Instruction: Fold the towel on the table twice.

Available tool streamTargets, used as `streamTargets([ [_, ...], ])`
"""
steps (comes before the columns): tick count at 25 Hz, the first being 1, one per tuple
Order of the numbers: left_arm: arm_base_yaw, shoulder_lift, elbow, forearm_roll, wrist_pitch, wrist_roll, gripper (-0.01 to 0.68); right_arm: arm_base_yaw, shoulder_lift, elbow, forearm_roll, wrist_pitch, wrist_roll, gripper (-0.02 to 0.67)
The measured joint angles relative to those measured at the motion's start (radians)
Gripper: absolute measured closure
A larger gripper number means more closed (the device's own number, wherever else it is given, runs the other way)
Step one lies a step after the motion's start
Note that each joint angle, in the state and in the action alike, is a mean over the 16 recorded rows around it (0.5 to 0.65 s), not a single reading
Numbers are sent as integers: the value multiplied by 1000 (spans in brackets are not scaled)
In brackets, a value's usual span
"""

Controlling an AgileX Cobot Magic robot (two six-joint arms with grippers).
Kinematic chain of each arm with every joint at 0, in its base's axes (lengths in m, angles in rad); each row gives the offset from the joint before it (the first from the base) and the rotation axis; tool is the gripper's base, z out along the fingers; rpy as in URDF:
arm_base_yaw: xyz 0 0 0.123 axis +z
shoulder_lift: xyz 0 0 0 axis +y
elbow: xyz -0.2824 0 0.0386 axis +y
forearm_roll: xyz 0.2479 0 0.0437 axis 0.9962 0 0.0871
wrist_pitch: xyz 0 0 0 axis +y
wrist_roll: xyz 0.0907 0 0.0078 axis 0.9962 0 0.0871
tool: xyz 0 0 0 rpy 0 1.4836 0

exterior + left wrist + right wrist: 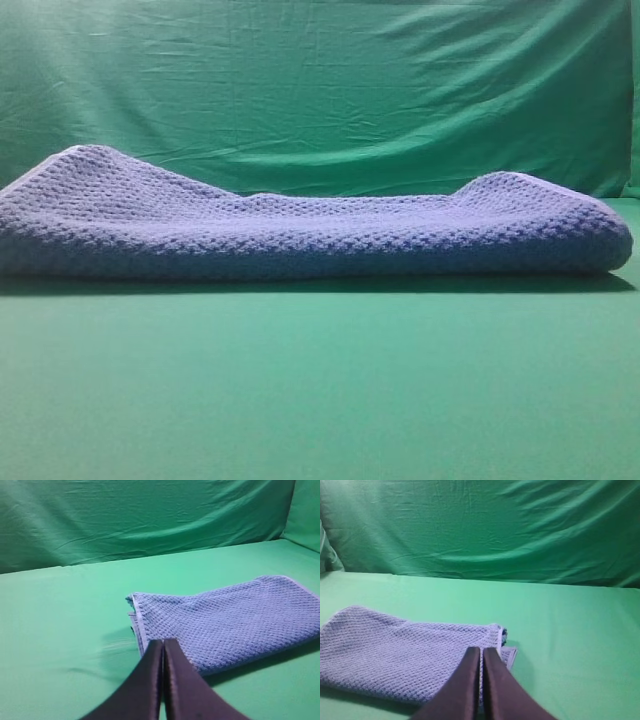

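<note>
The grey-blue waffle-knit towel (300, 235) lies folded in a long band across the green table (320, 390), its thick rounded fold facing the front. Neither arm shows in the exterior high view. In the left wrist view my left gripper (163, 641) is shut and empty, its black fingers pressed together above the towel's (225, 625) left end with the pale hem. In the right wrist view my right gripper (481, 649) is also shut with nothing in it, above the towel's (405, 652) right end near its hemmed corner.
A wrinkled green cloth backdrop (320, 90) hangs behind the table. Bare green table surface (55, 630) lies left of the towel, and more of it (570, 645) lies to the right and in front.
</note>
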Motion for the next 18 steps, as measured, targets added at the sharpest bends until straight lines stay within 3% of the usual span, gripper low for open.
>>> streamTargets([
  [12,0,0,2,63,-2,-8,673,0,-2,41,0,-25,1,649],
  [18,0,0,42,73,-79,-8,673,0,-2,69,0,-69,1,649],
])
